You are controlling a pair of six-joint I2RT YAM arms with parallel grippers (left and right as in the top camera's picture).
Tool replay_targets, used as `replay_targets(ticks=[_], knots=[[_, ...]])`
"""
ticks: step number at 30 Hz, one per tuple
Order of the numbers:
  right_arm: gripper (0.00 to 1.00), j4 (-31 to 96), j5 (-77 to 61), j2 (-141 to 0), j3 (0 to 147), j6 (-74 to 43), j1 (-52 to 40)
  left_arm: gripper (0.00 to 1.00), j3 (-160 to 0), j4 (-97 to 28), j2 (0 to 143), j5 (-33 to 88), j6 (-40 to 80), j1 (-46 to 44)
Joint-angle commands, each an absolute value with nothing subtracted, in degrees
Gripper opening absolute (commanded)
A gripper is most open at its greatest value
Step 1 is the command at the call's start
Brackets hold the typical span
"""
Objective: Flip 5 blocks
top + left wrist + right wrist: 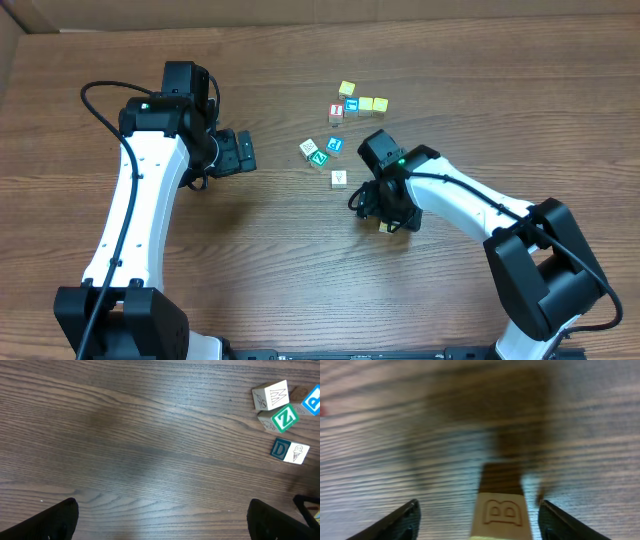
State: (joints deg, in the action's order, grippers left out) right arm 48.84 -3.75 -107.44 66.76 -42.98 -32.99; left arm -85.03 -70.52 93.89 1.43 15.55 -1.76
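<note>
Room lay open across the table [300, 270] from 5 to 9 o'clock, all bare brown grain. Its far edge ran along 12 o'clock against a tan backdrop [300, 12]. The left gripper [246, 152] hung with fingers spread wide and nothing between them. The white W block [309, 148], green Z block [319, 156] and blue P block [335, 144] clustered at its 3 o'clock. Another whitish block [340, 178] sat apart at their 5 o'clock. The right gripper [388, 222] stood parted around the cream block [503, 511], with gaps on either side. Spare cubes [365, 103] were grouped toward 12 o'clock.
</note>
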Motion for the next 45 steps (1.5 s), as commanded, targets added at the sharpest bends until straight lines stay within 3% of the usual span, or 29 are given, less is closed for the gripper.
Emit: replay_targets(ticks=[1, 7, 22, 30, 45], knots=[[0.72, 47.97, -2.15, -107.39, 65.63, -45.25, -32.95, 1.0, -86.3, -70.43, 94.41, 1.06, 16.34, -1.52], [0.55, 44.58, 0.58, -107.39, 65.65, -45.21, -32.08, 1.0, -86.3, -70.43, 94.41, 1.04, 16.34, -1.52], [0.54, 47.09, -1.45, -107.39, 66.08, -42.41, -31.64, 1.0, -86.3, -70.43, 94.41, 1.06, 16.34, -1.52], [0.28, 47.64, -1.58, -107.39, 66.08, -41.95, -31.64, 1.0, -86.3, -70.43, 94.41, 1.04, 16.34, -1.52], [0.27, 46.3, 0.05, -107.39, 66.13, -40.05, -31.35, 1.0, -86.3, -70.43, 94.41, 1.06, 16.32, -1.52]])
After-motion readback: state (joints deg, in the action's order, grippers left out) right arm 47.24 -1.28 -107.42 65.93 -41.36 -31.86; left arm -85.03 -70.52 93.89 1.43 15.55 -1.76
